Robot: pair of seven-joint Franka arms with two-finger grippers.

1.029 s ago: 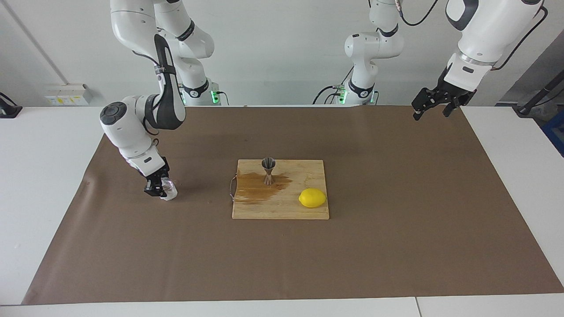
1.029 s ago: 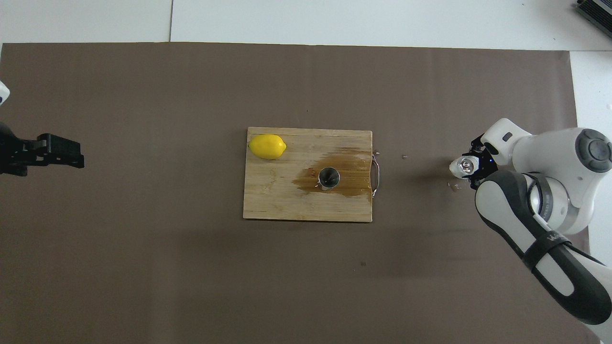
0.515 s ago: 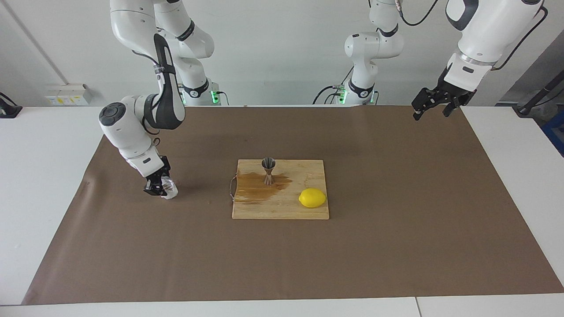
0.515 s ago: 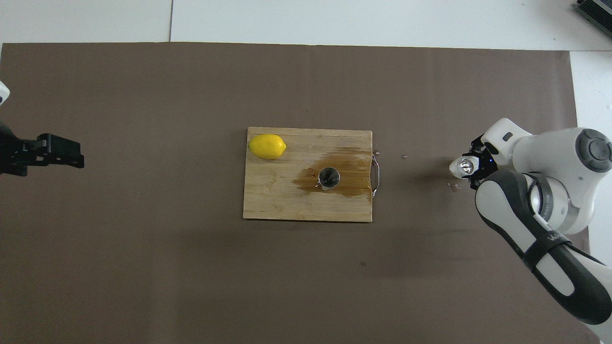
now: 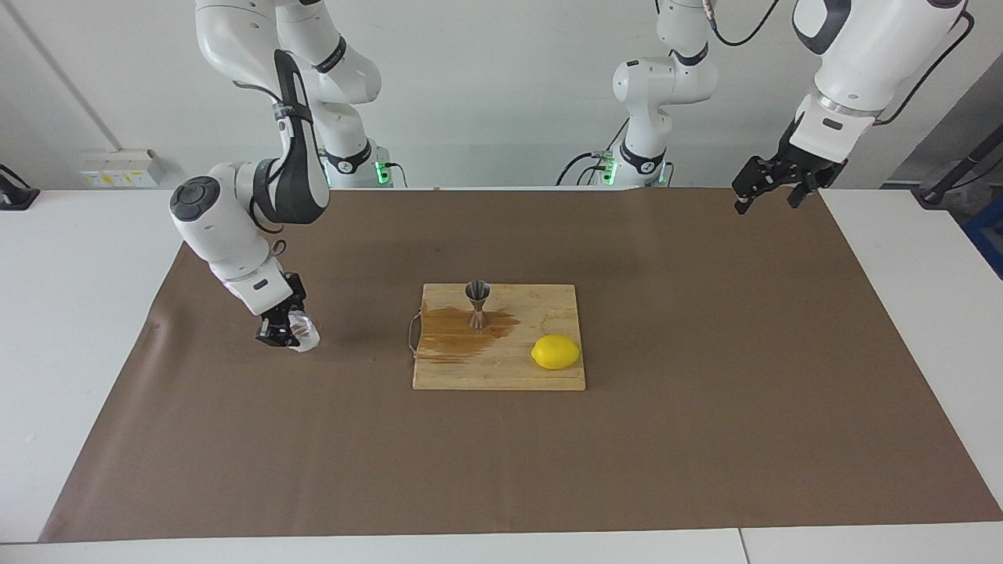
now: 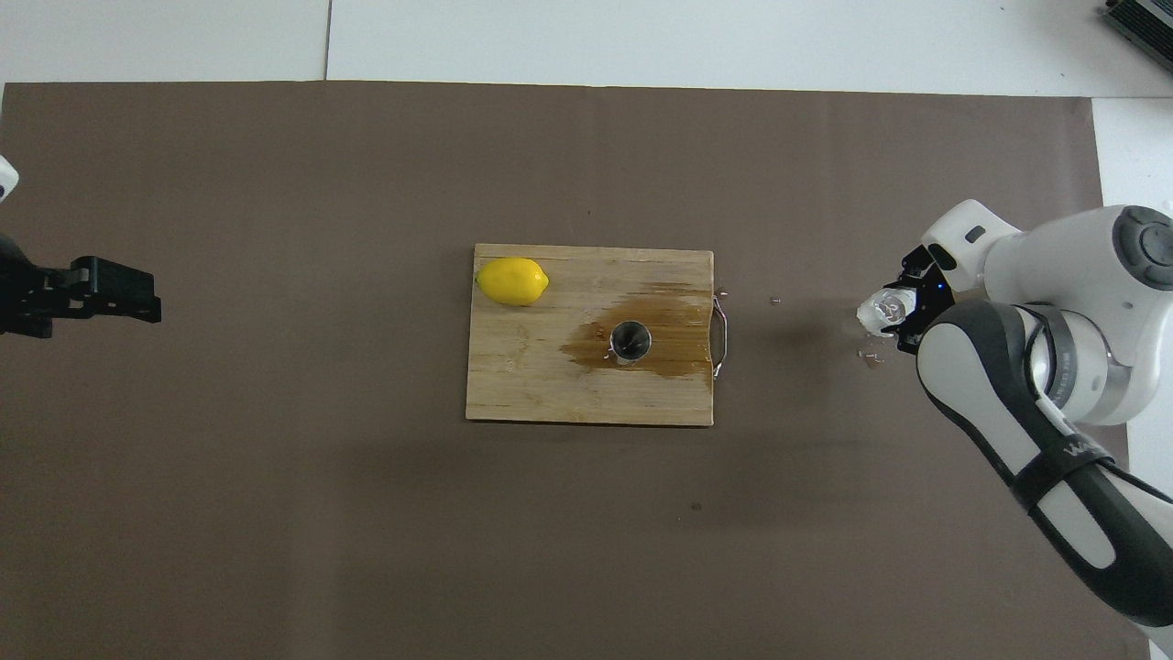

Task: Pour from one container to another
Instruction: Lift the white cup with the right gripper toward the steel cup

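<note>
We see right gripper (image 5: 287, 332) clenched on cup (image 5: 302, 334), lifted slightly since a second ago, low over brown mat toward right arm's end from cutting board (image 5: 548, 376). Jigger (image 5: 477, 303) upright on cutting board in brown spill; lemon (image 5: 555, 352) beside it. We judge carry-to-jigger starting, pour not yet done. Left gripper (image 5: 769, 186) waits, open, high over mat corner.
</note>
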